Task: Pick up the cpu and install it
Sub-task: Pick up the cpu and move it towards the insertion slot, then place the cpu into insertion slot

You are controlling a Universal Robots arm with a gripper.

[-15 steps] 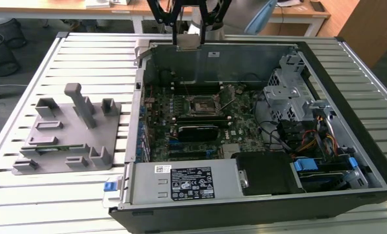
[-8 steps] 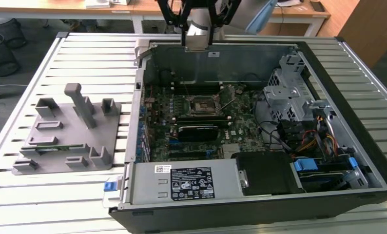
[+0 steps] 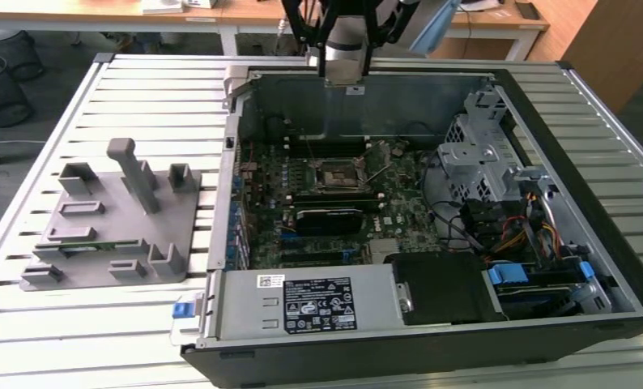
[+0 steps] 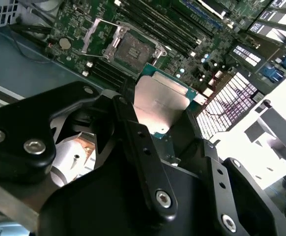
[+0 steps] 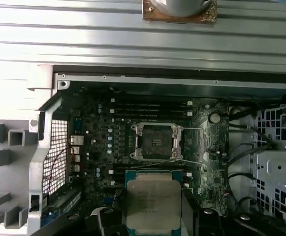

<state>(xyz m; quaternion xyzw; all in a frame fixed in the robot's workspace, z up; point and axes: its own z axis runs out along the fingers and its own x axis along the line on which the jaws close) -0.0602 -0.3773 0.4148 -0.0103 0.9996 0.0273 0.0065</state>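
My gripper hangs above the rear wall of the open computer case, near the top of the exterior view. In both wrist views it is shut on the cpu, a flat square chip with a silver-grey top and a thin green edge. Black fingers press on two opposite sides of the chip. The motherboard socket lies open below and ahead of the chip, its metal frame and lever lifted. In the exterior view the socket sits mid-board, nearer the camera than the gripper.
A grey plastic fixture with upright blocks stands on the slatted table at the exterior view's left. Inside the case are a power supply, a metal drive cage and cables. Wire bins stand beyond the table.
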